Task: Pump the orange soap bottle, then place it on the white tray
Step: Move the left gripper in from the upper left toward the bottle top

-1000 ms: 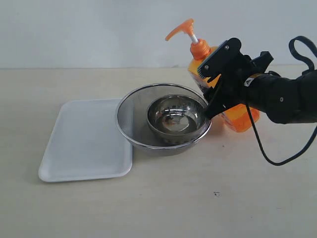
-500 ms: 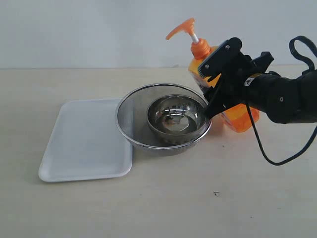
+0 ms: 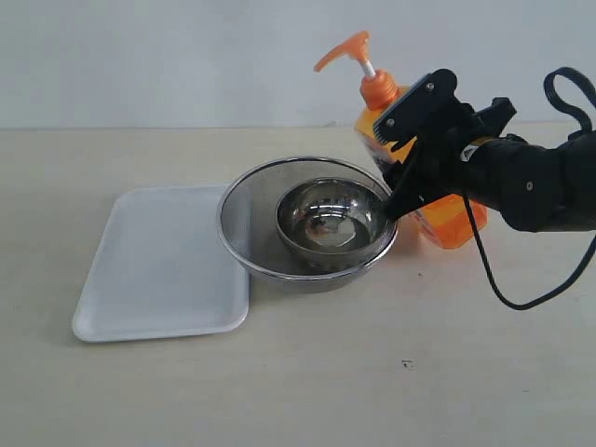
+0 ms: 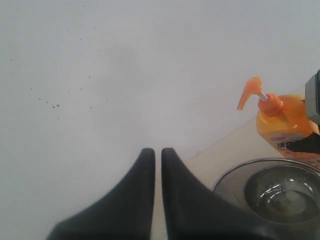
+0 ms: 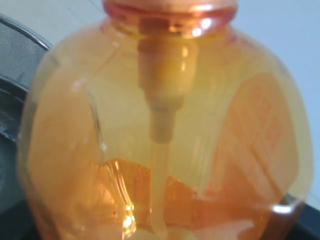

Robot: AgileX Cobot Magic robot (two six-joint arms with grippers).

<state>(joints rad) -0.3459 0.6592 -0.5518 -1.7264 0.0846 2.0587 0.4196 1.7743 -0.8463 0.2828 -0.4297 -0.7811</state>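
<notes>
The orange soap bottle (image 3: pixel 445 222) leans left at the right of the table, its pump head (image 3: pixel 343 51) up and its spout over the strainer's far side. My right gripper (image 3: pixel 396 168) is shut on the bottle's body from the right, one finger above and one below. In the right wrist view the translucent bottle (image 5: pixel 160 125) fills the picture and hides the fingers. The white tray (image 3: pixel 158 270) lies flat at the left with nothing on it. My left gripper (image 4: pixel 157 152) is shut on nothing and points at the pale wall; the bottle (image 4: pixel 282 122) shows far off.
A round steel mesh strainer (image 3: pixel 244 219) holding a steel bowl (image 3: pixel 326 223) sits between the tray and the bottle, touching the tray's right edge. A black cable (image 3: pixel 494 279) loops from the right arm down to the table.
The bottle and the right gripper have shifted very slightly up and right. The grip is unchanged.
</notes>
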